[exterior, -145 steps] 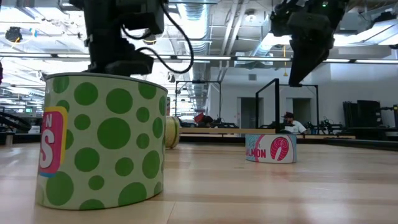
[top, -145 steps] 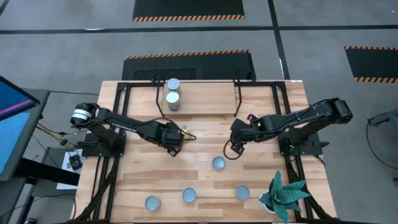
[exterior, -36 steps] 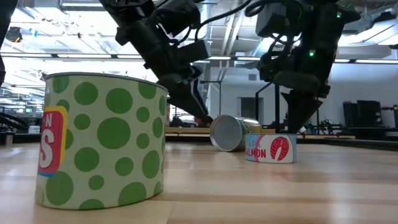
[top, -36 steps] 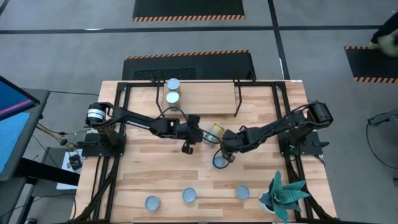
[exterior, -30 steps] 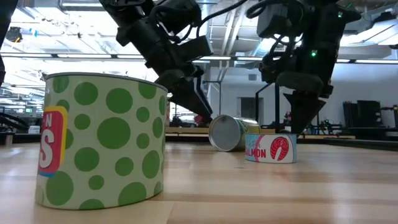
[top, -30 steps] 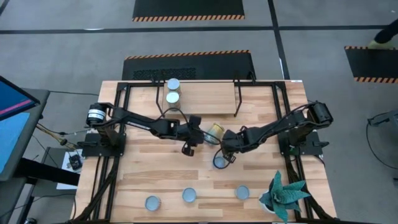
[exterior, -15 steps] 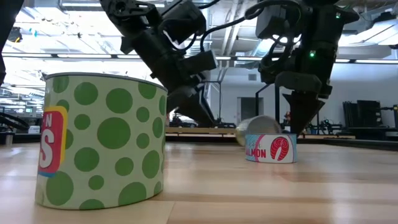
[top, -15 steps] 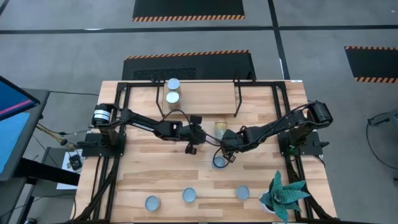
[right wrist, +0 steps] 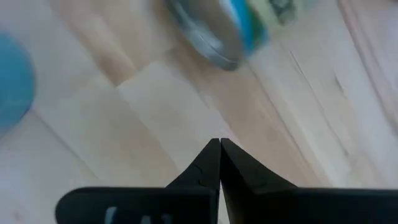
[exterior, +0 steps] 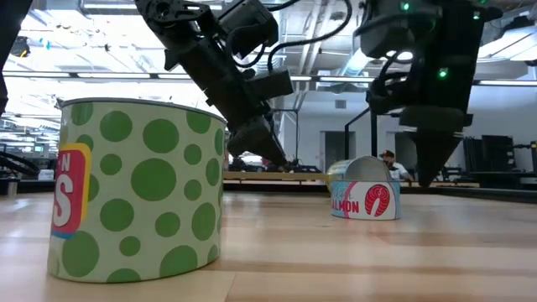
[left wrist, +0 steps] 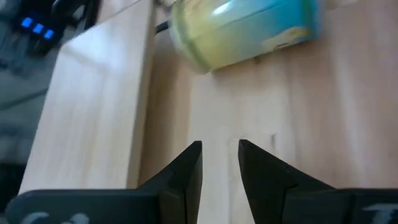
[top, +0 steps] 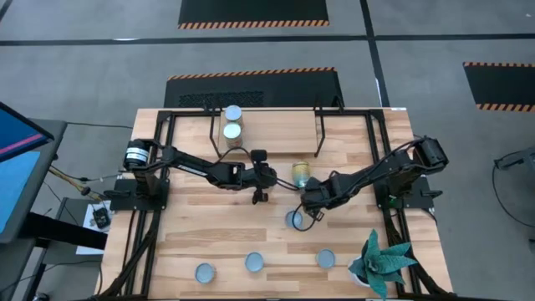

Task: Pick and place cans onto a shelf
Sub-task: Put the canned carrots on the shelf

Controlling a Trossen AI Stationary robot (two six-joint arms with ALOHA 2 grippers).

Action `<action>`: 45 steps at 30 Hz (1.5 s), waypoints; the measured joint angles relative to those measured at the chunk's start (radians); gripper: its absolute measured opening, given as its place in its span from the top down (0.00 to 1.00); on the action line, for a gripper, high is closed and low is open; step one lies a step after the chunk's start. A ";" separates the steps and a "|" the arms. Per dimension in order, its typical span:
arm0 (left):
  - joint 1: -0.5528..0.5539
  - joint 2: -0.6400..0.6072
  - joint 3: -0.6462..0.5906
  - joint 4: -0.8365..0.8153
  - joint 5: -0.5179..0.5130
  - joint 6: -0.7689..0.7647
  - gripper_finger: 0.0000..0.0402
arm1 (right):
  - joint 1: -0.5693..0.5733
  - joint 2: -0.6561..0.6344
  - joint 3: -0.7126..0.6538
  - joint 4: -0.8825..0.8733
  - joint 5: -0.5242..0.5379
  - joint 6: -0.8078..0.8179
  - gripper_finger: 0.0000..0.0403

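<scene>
Both grippers empty at mid-desk, one can tipped over between them.

We see the left gripper (top: 261, 194) low over the desk (top: 201, 226), fingers (left wrist: 186, 171) slightly parted and grasping nothing; two cans (top: 232, 123) sit well behind it at the desk's far edge, near the black frame. The tipped yellow can (top: 300, 174) lies on its side just ahead of those fingers, touching neither gripper. The right gripper (top: 306, 201) sits just beside that can, fingers (right wrist: 219, 163) clenched tip to tip on nothing. A flat can (top: 294, 219) stands on the desk close under the right fingers. Three more cans (top: 254, 262) line the near edge, well apart from both grippers. A spiky plant (top: 381, 259) sits at the near right corner.
</scene>
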 joint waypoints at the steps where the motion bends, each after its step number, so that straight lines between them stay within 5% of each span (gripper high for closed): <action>1: 0.000 0.000 0.000 -0.010 -0.022 -0.026 0.76 | 0.006 0.000 0.000 0.007 0.015 -0.040 0.91; 14: -0.016 -0.302 0.044 -0.616 0.031 -0.317 0.76 | 0.051 -0.089 -0.012 0.018 0.158 -0.191 0.91; 20: -0.030 -0.496 0.044 -0.773 0.125 -0.457 0.76 | 0.046 -0.120 -0.110 0.244 0.134 -0.350 0.91; 28: -0.095 -0.559 0.037 -0.898 0.059 -0.652 0.76 | 0.004 -0.101 -0.061 0.540 0.171 -0.758 0.90; 33: -0.116 -0.558 -0.152 -0.743 0.090 -0.671 0.76 | -0.047 -0.102 0.012 0.543 0.194 -0.903 0.85; 37: -0.077 -0.558 -0.336 -0.389 0.116 -0.647 0.76 | -0.108 -0.102 0.026 0.539 0.176 -0.915 0.81; 41: -0.036 -0.559 -0.425 -0.113 0.121 -0.631 0.76 | -0.163 -0.101 0.026 0.550 0.057 -0.916 0.75; 45: -0.017 -0.537 -0.466 -0.045 0.141 -0.604 0.76 | -0.190 -0.101 0.026 0.583 -0.063 -0.952 0.66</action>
